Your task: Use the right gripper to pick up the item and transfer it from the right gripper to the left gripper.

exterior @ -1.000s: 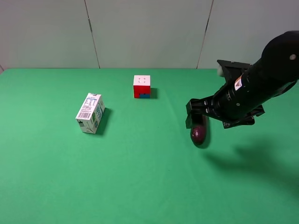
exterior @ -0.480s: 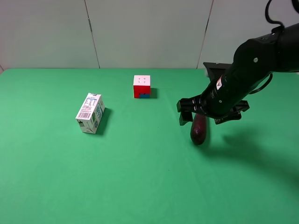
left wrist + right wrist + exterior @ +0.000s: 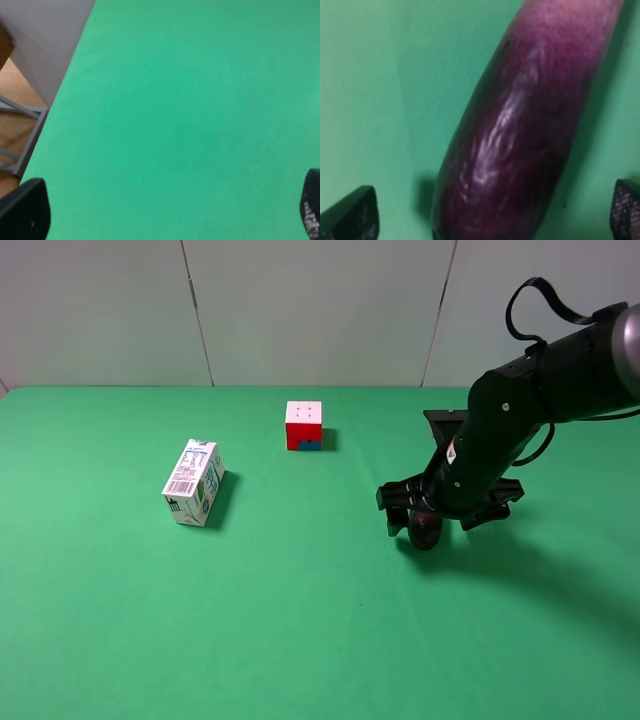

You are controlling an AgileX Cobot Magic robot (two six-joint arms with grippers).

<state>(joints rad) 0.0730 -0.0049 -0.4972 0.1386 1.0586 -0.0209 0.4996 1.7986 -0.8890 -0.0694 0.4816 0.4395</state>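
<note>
Between the spread fingertips (image 3: 350,215) of the right tool (image 3: 428,520), flat on the green surface (image 3: 300,640): eggplant (image 3: 520,125), glossy dark purple, paling toward the stem end. Tool wide open, gripping nothing; bare green visible on either side of the body, so no contact yet. Long axis running across the closing line, slightly slanted. Rounded dark end toward the front edge in the high view, remainder hidden beneath the tool itself. Judged step: final descent and closure about the thick mid-section. Judged risk: slick, rounded skin, liable to roll or slip out if pinched off-centre.

Left tool (image 3: 167,217) likewise open and holding nothing, over bare green near an edge of the surface, outside the high view. Eggplant absent from its camera, hence right tool by far the nearer. Handover not yet begun.

Further off, left of centre: white milk carton (image 3: 193,483) on its side. Farthest back, toward the wall (image 3: 320,310): puzzle cube (image 3: 304,425). Both well apart from the eggplant; nothing in the way of the grasp or of a lift toward the middle.
</note>
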